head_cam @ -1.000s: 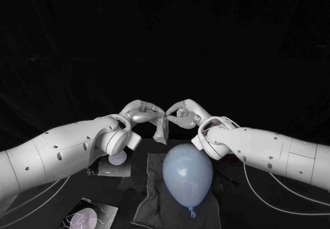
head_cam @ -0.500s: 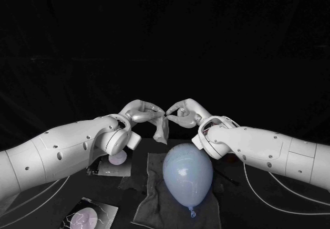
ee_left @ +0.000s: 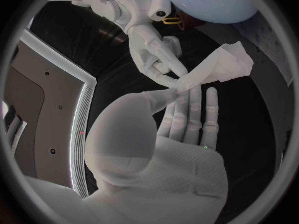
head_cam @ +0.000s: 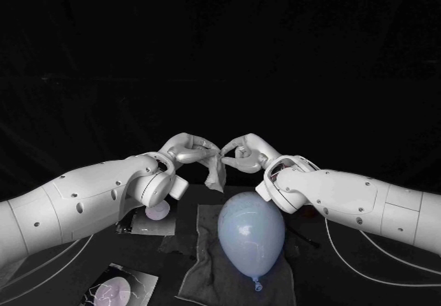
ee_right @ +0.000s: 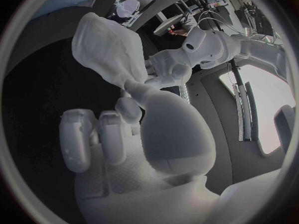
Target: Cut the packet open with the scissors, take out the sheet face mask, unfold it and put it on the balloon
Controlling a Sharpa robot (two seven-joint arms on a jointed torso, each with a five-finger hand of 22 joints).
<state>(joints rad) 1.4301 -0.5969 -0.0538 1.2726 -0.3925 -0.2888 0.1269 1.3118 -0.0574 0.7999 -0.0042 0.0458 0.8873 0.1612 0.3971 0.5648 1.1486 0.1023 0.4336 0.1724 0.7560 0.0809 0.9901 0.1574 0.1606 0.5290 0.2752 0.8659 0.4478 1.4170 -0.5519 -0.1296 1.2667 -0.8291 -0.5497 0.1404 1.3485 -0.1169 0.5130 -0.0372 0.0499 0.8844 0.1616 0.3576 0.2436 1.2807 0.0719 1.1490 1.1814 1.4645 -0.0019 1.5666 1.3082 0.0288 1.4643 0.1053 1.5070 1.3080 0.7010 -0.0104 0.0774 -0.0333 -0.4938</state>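
Note:
A folded white sheet mask (head_cam: 216,173) hangs in the air above the far end of the pale blue balloon (head_cam: 250,231). My left hand (head_cam: 190,150) pinches its top edge between thumb and finger. My right hand (head_cam: 245,152) meets it from the other side and reaches for the same edge. In the left wrist view the mask (ee_left: 219,66) spreads out beyond my left hand (ee_left: 186,120), with the right hand (ee_left: 156,55) at its corner and the balloon (ee_left: 212,0) behind. In the right wrist view my right hand (ee_right: 121,129) is at the mask (ee_right: 107,49) opposite the left hand (ee_right: 181,64).
The balloon lies on a grey cloth (head_cam: 197,271) at the table's middle front. A cut packet (head_cam: 151,217) lies under my left forearm, and another printed packet (head_cam: 118,290) lies at the front left. A thin dark object (head_cam: 308,241) lies right of the balloon.
The right hand's fingers have edged slightly closer to the left hand at the mask's top edge. Balloon, cloth and packets have not moved.

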